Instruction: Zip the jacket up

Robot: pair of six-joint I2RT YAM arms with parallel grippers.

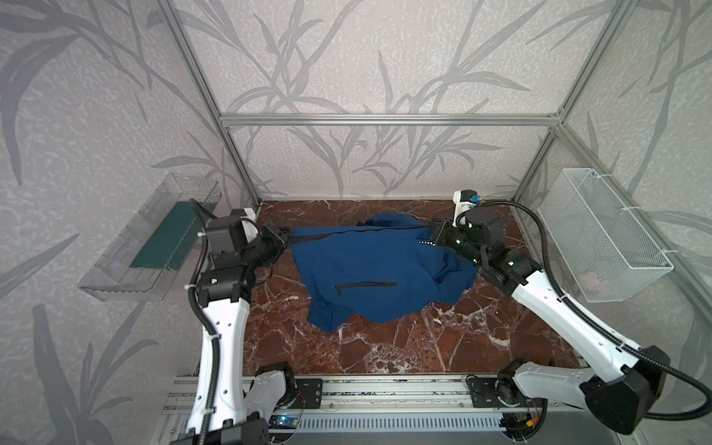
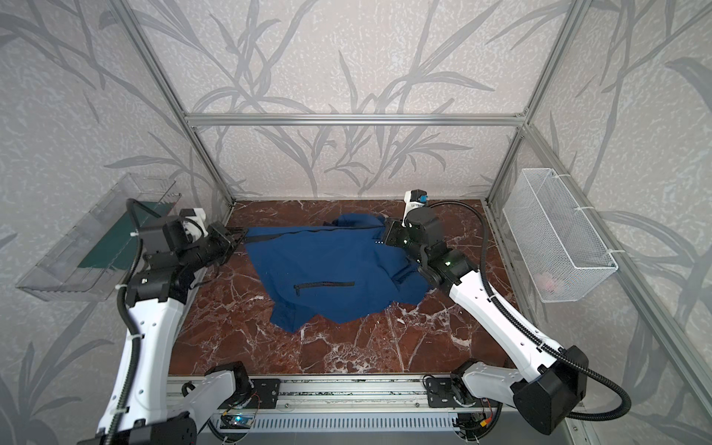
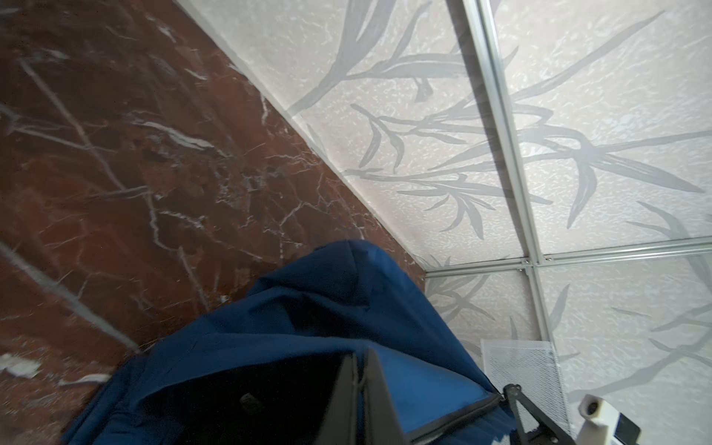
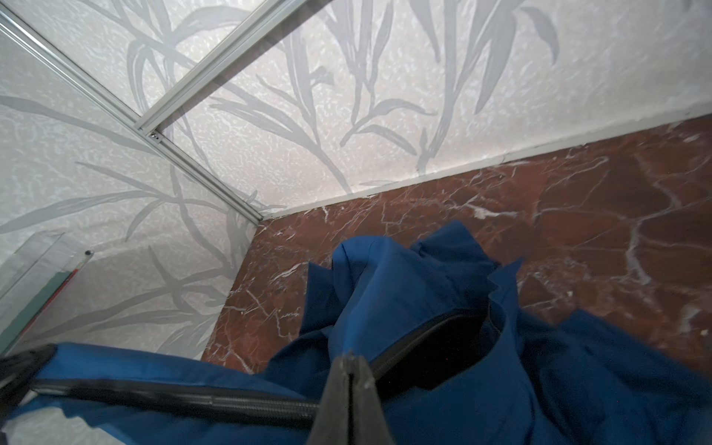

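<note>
The navy-blue jacket (image 1: 366,269) (image 2: 319,266) lies rumpled on the marble table. Its far edge is pulled taut between both grippers, and the dark front zipper (image 1: 346,230) (image 2: 308,230) runs along that edge. My left gripper (image 1: 287,235) (image 2: 240,235) is shut on the jacket's left end; in the left wrist view the jaws (image 3: 360,358) pinch blue fabric (image 3: 308,308) beside black lining. My right gripper (image 1: 433,235) (image 2: 385,234) is shut at the right end; the right wrist view shows it (image 4: 350,360) clamped on the jacket (image 4: 404,289) right at the zipper (image 4: 192,400).
A black pocket zipper (image 1: 366,285) crosses the jacket's middle. A clear plastic bin (image 1: 127,269) hangs on the left wall and a white wire basket (image 1: 601,239) on the right wall. Aluminium frame posts stand at the table's back corners (image 1: 239,162).
</note>
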